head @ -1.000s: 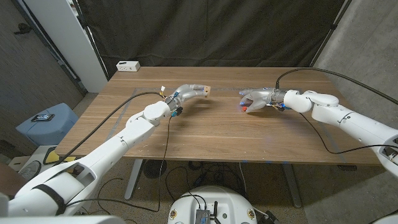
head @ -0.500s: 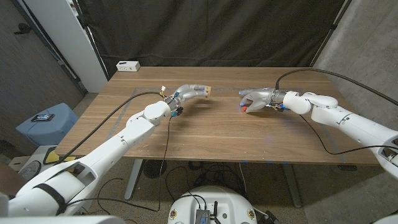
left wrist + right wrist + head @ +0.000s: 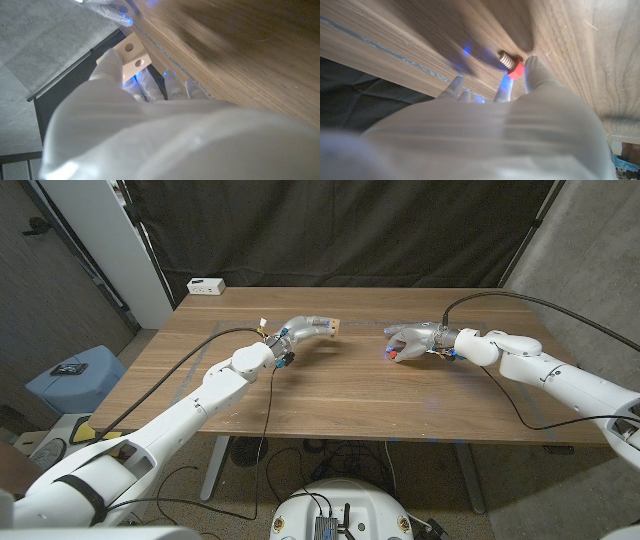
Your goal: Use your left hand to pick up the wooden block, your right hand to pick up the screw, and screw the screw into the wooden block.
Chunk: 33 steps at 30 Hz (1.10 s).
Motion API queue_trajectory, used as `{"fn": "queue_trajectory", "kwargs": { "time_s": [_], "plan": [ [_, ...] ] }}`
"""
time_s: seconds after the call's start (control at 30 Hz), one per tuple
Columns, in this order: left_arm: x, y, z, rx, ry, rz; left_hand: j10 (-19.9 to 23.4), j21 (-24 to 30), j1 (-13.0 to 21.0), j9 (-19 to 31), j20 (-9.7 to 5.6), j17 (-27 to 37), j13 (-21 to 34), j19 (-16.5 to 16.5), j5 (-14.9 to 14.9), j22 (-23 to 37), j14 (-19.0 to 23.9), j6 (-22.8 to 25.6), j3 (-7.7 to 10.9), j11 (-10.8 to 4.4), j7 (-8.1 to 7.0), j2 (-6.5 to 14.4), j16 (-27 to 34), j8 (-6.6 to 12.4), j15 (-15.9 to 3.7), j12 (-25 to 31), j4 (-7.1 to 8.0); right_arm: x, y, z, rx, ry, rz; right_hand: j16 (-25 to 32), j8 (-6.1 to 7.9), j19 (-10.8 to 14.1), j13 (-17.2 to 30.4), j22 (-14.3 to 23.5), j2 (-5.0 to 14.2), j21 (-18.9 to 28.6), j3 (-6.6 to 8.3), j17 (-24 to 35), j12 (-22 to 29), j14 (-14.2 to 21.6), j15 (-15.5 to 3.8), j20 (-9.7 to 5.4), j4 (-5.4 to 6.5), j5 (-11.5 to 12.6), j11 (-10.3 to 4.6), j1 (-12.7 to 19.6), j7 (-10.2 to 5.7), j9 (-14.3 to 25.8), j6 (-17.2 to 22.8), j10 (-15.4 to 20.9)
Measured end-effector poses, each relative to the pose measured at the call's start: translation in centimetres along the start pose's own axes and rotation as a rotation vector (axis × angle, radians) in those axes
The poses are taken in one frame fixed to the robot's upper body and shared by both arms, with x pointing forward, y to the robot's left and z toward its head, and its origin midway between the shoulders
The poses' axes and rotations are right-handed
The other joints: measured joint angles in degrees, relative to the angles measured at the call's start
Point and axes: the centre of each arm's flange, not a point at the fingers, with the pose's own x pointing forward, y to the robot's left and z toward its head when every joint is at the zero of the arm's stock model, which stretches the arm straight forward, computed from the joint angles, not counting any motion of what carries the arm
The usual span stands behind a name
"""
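Left robot hand clamped on wooden block, upper centre-left of head frame, above worktop. Right robot hand pinches red-headed screw, centre-right, thread pointing away in wrist pic. Block and screw well apart.

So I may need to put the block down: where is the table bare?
Bare wood lies between the left hand holding the wooden block and the right hand pinching the screw, and along the table's near edge. Nowhere looks crowded.

pale wooden block, red-headed silver screw, brown table
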Motion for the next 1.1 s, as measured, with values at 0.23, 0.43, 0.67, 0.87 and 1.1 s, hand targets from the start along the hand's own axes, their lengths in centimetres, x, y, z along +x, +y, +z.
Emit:
{"fn": "queue_trajectory", "kwargs": {
  "time_s": [0.23, 0.43, 0.67, 0.87, 1.1],
  "plan": [
    [-0.01, -0.03, 0.01, -0.001, -0.001, -0.002, 0.0, 0.0, -0.21, 0.0, 0.13, 0.0, 0.0, -0.13, -0.01, 0.0, 0.0, -0.1, 0.01, 0.0, 0.08, 0.21, 0.0, -0.36, 0.0, -0.23, -0.01, 0.07, 0.06, 0.13, 0.0, -0.001, -0.005, 0.33, 0.88, 0.31, 0.0, 0.0, 0.01, 0.0, 0.0, 0.27, 0.01, 0.4, -0.02, 0.32, 0.0, 0.0, -0.19, 0.59, 0.1, 0.3, 1.12, 0.43],
    [-0.12, -0.14, -0.02, -0.003, -0.001, -0.006, -0.26, 0.0, -0.21, -0.01, 0.31, -0.12, 0.0, -0.31, 0.03, 0.0, 0.01, -0.11, -0.14, -0.26, 0.08, 0.21, 0.0, -0.4, 0.0, -0.23, 0.14, 0.16, 0.08, 0.25, 0.001, -0.002, -0.009, 0.33, 1.5, 0.31, 0.0, 0.0, 0.02, 0.0, 0.0, 0.27, 0.01, 0.4, -0.01, 0.32, 0.0, 0.0, 0.09, 0.58, -0.1, 0.56, 1.95, 0.71],
    [-0.24, -0.23, 0.02, -0.004, -0.003, -0.01, -0.31, 0.0, -0.21, -0.02, 0.31, -0.14, 0.0, -0.31, 0.31, 0.0, 0.01, -0.13, -0.15, -0.31, 0.07, 0.2, 0.0, -0.15, 0.01, -0.23, 0.12, 0.23, 0.16, 0.35, 0.001, -0.004, -0.01, 0.33, 1.94, 0.61, -0.01, 0.0, 0.02, 0.0, -0.24, 0.26, 0.01, 0.39, -0.01, 0.62, 0.25, 0.0, -0.21, 0.58, 0.11, 0.83, 2.35, 1.01],
    [-0.36, -0.28, 0.08, -0.004, -0.004, -0.014, -0.31, 0.0, -0.22, -0.03, 0.31, -0.14, 0.0, -0.31, 0.31, 0.0, 0.01, -0.32, -0.17, -0.31, 0.08, 0.21, 0.0, -0.15, 0.01, -0.23, 0.11, 0.26, 0.18, 0.3, -0.002, -0.005, -0.007, 0.33, 1.94, 0.61, -0.01, 0.0, 0.03, 0.0, -0.24, 0.26, 0.01, 0.39, -0.01, 0.63, 0.24, 0.0, -0.21, 0.58, 0.11, 1.02, 2.35, 1.01],
    [-0.55, -0.35, 0.05, -0.004, 0.0, -0.016, -0.31, 0.0, -0.53, -0.05, 0.31, -0.14, 0.0, -0.31, 0.31, 0.0, 0.01, -0.35, -0.18, -0.31, 0.08, 0.52, 0.0, -0.15, 0.01, -0.66, 0.08, 0.27, 0.08, 0.32, -0.007, -0.013, -0.005, 0.33, 1.94, 0.61, -0.01, 0.0, 0.03, 0.0, -0.48, 0.29, 0.01, 0.39, -0.01, 0.63, 0.48, 0.0, -0.21, 0.57, 0.09, 1.09, 2.31, 1.01]
  ]
}}
